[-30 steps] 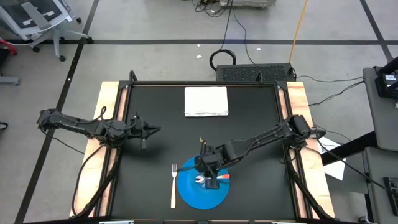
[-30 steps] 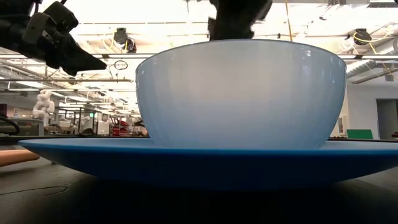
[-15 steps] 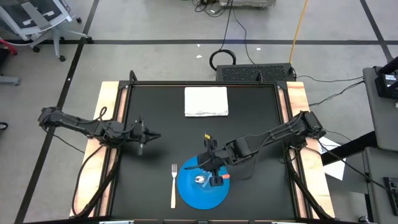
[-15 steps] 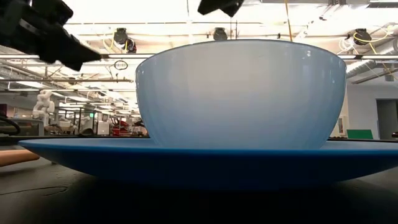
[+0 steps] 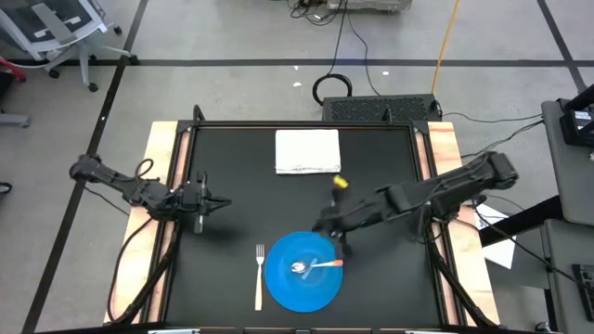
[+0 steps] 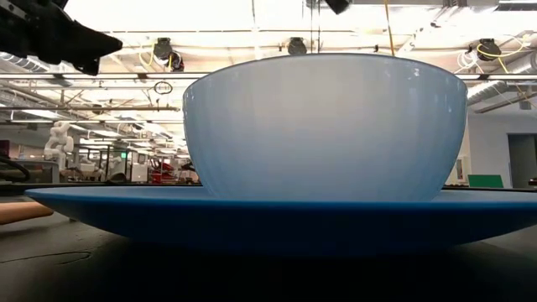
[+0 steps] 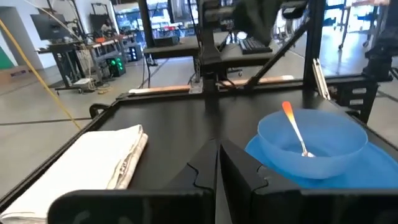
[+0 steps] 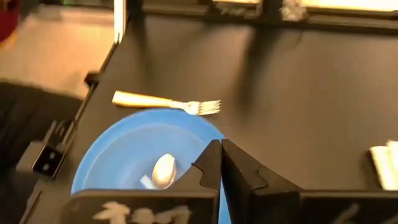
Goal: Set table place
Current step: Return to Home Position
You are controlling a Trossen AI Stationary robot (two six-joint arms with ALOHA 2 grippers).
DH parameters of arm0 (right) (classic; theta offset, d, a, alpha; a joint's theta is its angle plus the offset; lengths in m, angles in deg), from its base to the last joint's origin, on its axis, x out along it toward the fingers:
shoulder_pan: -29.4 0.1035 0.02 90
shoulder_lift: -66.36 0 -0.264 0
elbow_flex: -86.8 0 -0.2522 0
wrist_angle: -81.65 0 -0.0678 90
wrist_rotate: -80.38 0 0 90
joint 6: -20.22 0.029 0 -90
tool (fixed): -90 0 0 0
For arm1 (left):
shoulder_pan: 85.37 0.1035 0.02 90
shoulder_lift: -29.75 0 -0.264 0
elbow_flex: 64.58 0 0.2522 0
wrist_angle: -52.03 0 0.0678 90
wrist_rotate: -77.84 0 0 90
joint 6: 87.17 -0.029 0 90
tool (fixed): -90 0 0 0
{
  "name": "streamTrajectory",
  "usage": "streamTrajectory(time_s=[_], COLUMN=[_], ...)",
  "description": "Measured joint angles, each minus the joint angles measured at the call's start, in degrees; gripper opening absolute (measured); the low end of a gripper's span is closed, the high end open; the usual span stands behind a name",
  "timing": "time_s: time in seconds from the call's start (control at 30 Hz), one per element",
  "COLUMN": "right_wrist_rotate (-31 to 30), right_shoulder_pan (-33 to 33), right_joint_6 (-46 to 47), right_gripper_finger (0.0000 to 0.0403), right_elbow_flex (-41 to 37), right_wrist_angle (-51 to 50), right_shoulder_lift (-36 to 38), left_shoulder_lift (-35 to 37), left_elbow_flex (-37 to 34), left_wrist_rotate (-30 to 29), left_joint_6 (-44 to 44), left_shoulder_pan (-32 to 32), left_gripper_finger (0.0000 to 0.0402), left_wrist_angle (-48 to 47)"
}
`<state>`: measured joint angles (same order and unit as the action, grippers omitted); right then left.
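The blue plate (image 5: 283, 297) lies flat on the black table (image 5: 390, 297) near its front edge. The translucent blue bowl (image 5: 306, 278) stands on the plate and fills the low view (image 6: 325, 126). The orange-handled spoon (image 5: 316, 265) lies in the bowl, its handle leaning on the rim (image 7: 288, 112). The pale-handled fork (image 5: 259, 276) lies flat on the table, left of the plate. My right gripper (image 5: 320, 225) is shut and empty, just beyond the plate's far edge. My left gripper (image 5: 225, 202) is shut and empty over the table's left part.
A folded white napkin (image 5: 307, 151) lies near the table's far edge. Pale wooden strips (image 5: 165, 167) run along the left and right sides. The room with racks and lights shows behind the table in the low view.
My right gripper has pulled away from the bowl, going up and toward the table's far right; the spoon stays in the bowl. My left gripper has drawn back a little toward the left edge.
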<state>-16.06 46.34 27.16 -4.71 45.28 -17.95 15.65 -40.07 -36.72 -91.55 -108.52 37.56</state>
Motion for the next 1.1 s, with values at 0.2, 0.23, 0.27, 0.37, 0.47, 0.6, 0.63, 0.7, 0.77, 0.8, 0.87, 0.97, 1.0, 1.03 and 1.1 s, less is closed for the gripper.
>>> streamTrajectory(time_s=[0.2, 0.23, 0.27, 0.37, 0.47, 0.6, 0.63, 0.7, 0.77, 0.8, 0.87, 0.97, 1.0, 1.03, 1.1], right_wrist_rotate=[-3.2, -4.3, -5.6, -7.2, -7.2, -3.7, -3.3, -2.8, -2.5, -2.3, -0.9, 0.8, 0.8, 0.8, 0.8], right_shoulder_pan=[-1.0, -0.7, -0.3, 0.5, 0.3, 0.2, 0.2, -0.3, -1.6, -2.2, -3.5, -4.7, -4.9, -4.9, -4.9], right_joint_6=[2.6, 2.6, 2.3, 1.1, 0.7, -1.8, -2.6, -3.3, -3.5, -3.6, -3.6, -3.6, -3.8, -4.3, -5.6], right_gripper_finger=[0.0, 0.0, 0.0, 0.0, 0.0, 0.0, 0.0, 0.0, 0.0, 0.0, 0.0, 0.0, 0.0, 0.0, 0.0], right_elbow_flex=[-15.5, -17.5, -19.5, -25.1, -29.9, -34.8, -36.1, -39.1, -42.6, -44.2, -47.2, -50.6, -51.3, -52.0, -53.6], right_wrist_angle=[9.3, 10.2, 11.6, 14.7, 17.3, 18.1, 18.4, 21.1, 25.6, 27.5, 29.8, 31.4, 31.4, 31.6, 32.3], right_shoulder_lift=[12.2, 13.9, 15.6, 20.5, 24.9, 29.4, 30.5, 33.1, 35.8, 37.1, 39.7, 42.9, 43.9, 45.0, 47.3], left_shoulder_lift=[2.7, 3.1, 3.4, 4.0, 4.4, 4.5, 4.5, 4.5, 4.5, 4.5, 4.5, 4.5, 4.5, 4.5, 4.5], left_elbow_flex=[0.0, 0.0, 0.0, 0.0, 0.0, 0.0, 0.0, 0.0, 0.0, 0.0, 0.0, 0.0, 0.0, 0.0, 0.0], left_wrist_rotate=[-1.4, -1.9, -2.3, -3.7, -5.8, -9.4, -10.0, -10.8, -11.4, -11.6, -11.6, -11.6, -11.6, -11.6, -11.6], left_joint_6=[0.9, 1.0, 1.0, 1.1, 1.1, 1.5, 1.5, 1.3, 1.3, 1.3, 0.9, 0.6, 0.6, 0.6, 0.6], left_shoulder_pan=[-1.5, -1.8, -1.9, -2.6, -3.2, -3.7, -3.8, -4.0, -4.1, -4.0, -4.1, -4.1, -4.1, -4.1, -4.1], left_gripper_finger=[0.0026, 0.0026, 0.0026, 0.0026, 0.0026, 0.0026, 0.0026, 0.0026, 0.0026, 0.0026, 0.0026, 0.0026, 0.0026, 0.0026, 0.0026], left_wrist_angle=[-0.7, -0.8, -1.0, -1.3, -1.9, -3.0, -3.3, -3.4, -3.3, -3.4, -3.4, -3.4, -3.4, -3.4, -3.4])
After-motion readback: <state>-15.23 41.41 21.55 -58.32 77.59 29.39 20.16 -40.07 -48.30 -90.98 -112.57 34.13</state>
